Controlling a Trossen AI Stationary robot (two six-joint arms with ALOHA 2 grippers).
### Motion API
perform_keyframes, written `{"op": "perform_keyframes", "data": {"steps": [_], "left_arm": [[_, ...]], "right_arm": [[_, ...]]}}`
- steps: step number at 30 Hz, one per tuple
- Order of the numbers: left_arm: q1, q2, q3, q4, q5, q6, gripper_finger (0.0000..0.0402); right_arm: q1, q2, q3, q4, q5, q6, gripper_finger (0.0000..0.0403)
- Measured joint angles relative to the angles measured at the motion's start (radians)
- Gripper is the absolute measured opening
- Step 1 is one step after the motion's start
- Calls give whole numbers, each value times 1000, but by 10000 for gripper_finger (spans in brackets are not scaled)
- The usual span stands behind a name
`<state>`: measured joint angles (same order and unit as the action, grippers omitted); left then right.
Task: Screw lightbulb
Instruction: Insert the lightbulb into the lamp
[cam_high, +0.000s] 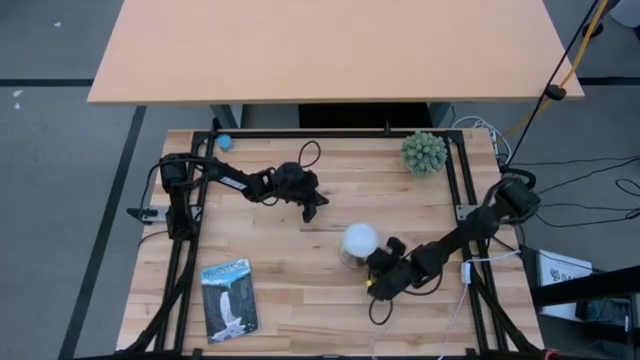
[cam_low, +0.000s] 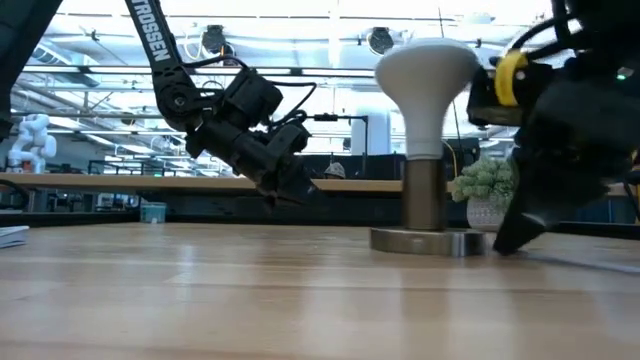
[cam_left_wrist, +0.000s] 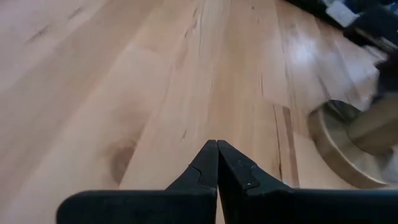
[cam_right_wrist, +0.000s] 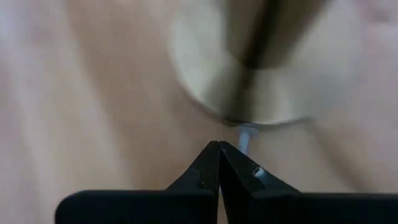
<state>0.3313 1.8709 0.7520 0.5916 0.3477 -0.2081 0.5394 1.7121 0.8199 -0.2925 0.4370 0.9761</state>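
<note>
High view: lightbulb (cam_high: 359, 239) stands dome-up in the socket base (cam_high: 350, 258), near the middle of the wooden table (cam_high: 280, 280), slightly toward the right arm's side.

Right gripper (cam_high: 383, 262) sits low at the table, just beside the socket base on its right-arm side. Fingers pressed together, holding nothing. Right wrist view confirms: both fingertips (cam_right_wrist: 211, 163) meet in a point, with the blurred round base (cam_right_wrist: 261, 74) right ahead and a short bit of white cord (cam_right_wrist: 245, 138) between tips and base. Whether the tips touch the base, can't tell.

Left gripper (cam_high: 312, 205) hangs off the table, across the lightbulb from the right gripper and near it but clearly apart. Also closed, empty. Left wrist view: fingertips (cam_left_wrist: 217, 163) meet over bare wood, socket base (cam_left_wrist: 348, 146) off to one side ahead.

Low view: lightbulb (cam_low: 428, 85) upright on the metal socket post (cam_low: 424, 195), which rises from a flat round disc (cam_low: 425, 241) on the table. Right gripper (cam_low: 515, 235) comes down to the tabletop just beside that disc. Left gripper (cam_low: 290, 188) angles downward, above the surface, on the other side of the post.

Further from both grippers: green spiky ball (cam_high: 424, 152) near the table's far right corner, a booklet (cam_high: 229, 299) at the near left, a small blue thing (cam_high: 224, 142) at the far left edge.
</note>
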Motion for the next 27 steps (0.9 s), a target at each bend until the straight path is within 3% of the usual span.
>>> {"op": "perform_keyframes", "data": {"steps": [4, 7, 11, 19, 21, 27], "left_arm": [[0, 0, 0, 31, 0, 0, 0], [0, 0, 0, 55, 0, -2, 0], [2, 0, 0, 54, 0, -1, 0], [3, 0, 0, 34, 1, 8, 0], [3, 0, 0, 28, 1, 8, 0], [3, 0, 0, 22, 1, 8, 0]], "right_arm": [[-37, -37, 0, -133, 117, -66, 0], [-74, -36, -27, -103, 187, -151, 0], [-108, -41, -82, -17, 186, -196, 0], [-17, -222, -112, -132, 184, -78, 0], [16, -287, -112, -144, 143, -49, 0], [115, -393, -112, -66, -133, 76, 0]]}}
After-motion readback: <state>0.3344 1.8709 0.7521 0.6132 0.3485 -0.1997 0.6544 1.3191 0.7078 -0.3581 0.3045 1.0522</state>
